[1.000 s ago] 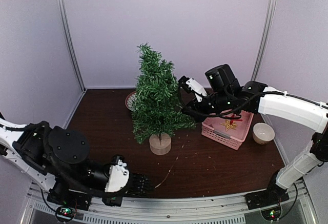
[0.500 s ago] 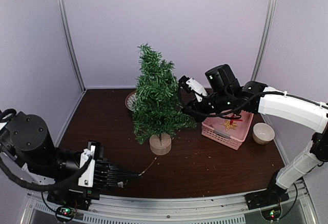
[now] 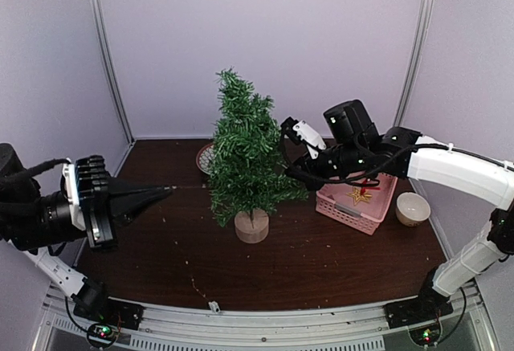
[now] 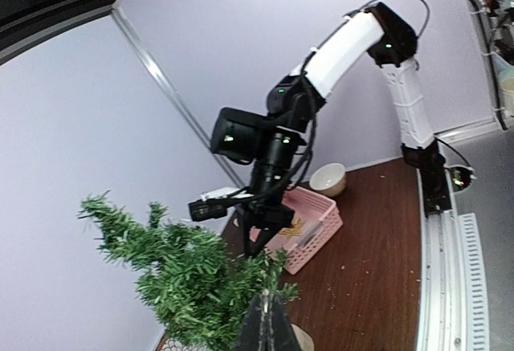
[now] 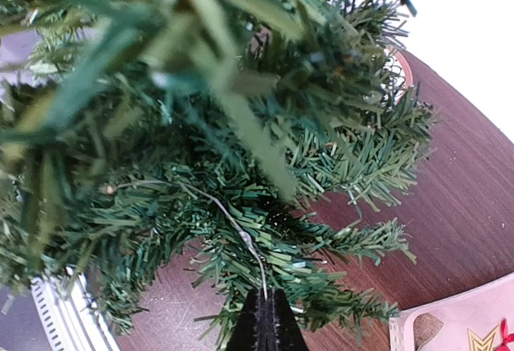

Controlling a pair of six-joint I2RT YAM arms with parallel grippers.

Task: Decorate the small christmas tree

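**Now both tools are pinched shut by the little tree**

So, the brown counter holds everything. The small christmas tree stands up straight on it, on a round wooden stump.

The right tool reaches in from the tree's right side. Its tip is right at the green branches, about halfway up the tree. It is pinched shut on a thin wire. The wire goes from the tip up into the needles.

The left tool hangs in the air on the tree's left side, well apart from it. It points at the tree. It is pinched shut too, and the thin wire runs from its tip across to the tree's low branches.

A pink basket sits to the right of the tree, near the stump. A round plate with a red rim peeks out from behind the tree on its left side. A pale bowl sits farther right of the tree, just past the basket. A gold star lies inside the basket. A small white bit lies well in front of the tree.
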